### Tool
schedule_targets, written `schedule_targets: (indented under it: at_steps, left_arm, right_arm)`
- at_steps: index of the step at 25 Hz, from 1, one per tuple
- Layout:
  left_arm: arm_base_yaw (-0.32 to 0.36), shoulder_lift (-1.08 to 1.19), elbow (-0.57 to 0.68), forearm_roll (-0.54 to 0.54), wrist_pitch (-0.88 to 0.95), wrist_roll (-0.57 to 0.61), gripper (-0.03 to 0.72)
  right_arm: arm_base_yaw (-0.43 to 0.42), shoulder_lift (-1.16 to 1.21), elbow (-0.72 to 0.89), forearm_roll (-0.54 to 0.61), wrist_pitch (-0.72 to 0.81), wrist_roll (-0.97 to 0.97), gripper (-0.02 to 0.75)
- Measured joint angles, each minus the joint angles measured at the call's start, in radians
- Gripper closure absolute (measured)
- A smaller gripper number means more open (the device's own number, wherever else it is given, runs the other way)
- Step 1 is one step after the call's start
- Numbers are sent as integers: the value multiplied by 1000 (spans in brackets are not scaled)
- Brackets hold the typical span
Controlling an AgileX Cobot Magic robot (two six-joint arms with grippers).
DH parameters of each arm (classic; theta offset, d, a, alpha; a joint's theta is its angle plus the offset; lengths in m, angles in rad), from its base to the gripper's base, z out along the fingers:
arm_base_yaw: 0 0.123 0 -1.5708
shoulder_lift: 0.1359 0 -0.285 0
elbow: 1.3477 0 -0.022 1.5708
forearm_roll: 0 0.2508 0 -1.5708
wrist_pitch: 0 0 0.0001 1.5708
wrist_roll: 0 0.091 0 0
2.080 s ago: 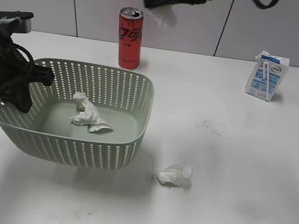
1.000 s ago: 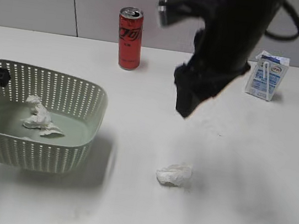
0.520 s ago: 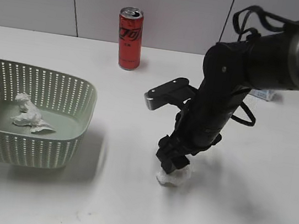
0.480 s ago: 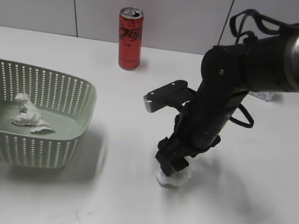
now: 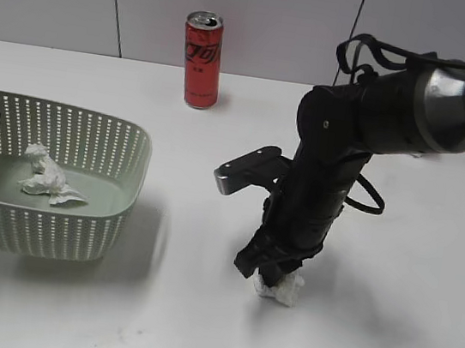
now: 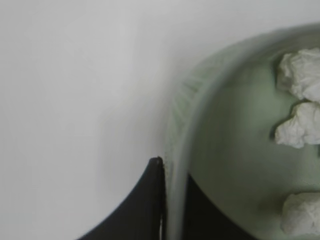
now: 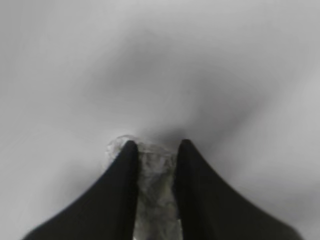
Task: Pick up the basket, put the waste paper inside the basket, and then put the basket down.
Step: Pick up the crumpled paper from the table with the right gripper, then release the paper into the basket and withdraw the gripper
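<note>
Exterior slants down frontally; wrist views close, downward.

The right tool (image 5: 268,276) is now standing low over the surface (image 5: 383,334), having come down from high at the far side two seconds ago. Its jaws are now closing on the third wad of waste paper (image 5: 281,290), which is sitting slightly nearer and further right than before. The basket (image 5: 129,168) is now hanging further left than two seconds ago, levelled.

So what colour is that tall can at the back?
The can is red with black lettering, clearest in the exterior view.
</note>
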Motion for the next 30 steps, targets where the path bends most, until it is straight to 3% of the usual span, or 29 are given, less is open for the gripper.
schedule_targets:
  at_steps: [2,4,9,14,19,22,24,25,29,30]
  left_arm:
    - [0,0,0,-1,-4,0,688]
    - [0,0,0,-1,-5,0,688]
    - [0,0,0,-16,-5,0,688]
    - [-16,0,0,-91,-32,2,688]
    - [-127,0,0,-166,-75,10,688]
    - [-181,0,0,-224,-117,11,688]
    - [-195,0,0,-263,-144,11,688]
    - [-196,0,0,-271,-154,11,688]
    - [-196,0,0,-277,-160,11,688]
    - [-196,0,0,-277,-160,11,688]
  right_arm:
    - [2,0,-1,4,9,0,673]
    - [2,0,-6,3,17,0,720]
    - [2,-46,-59,6,67,2,736]
    - [17,-229,-175,138,84,-78,736]
    - [72,-300,-315,306,6,-138,737]
    - [104,-285,-327,336,-76,-141,731]
    - [112,-256,-328,339,-72,-143,679]
    - [112,-236,-328,339,-57,-145,615]
    - [112,-186,-328,295,-17,-146,210]
    - [112,-185,-328,276,-15,-144,160]
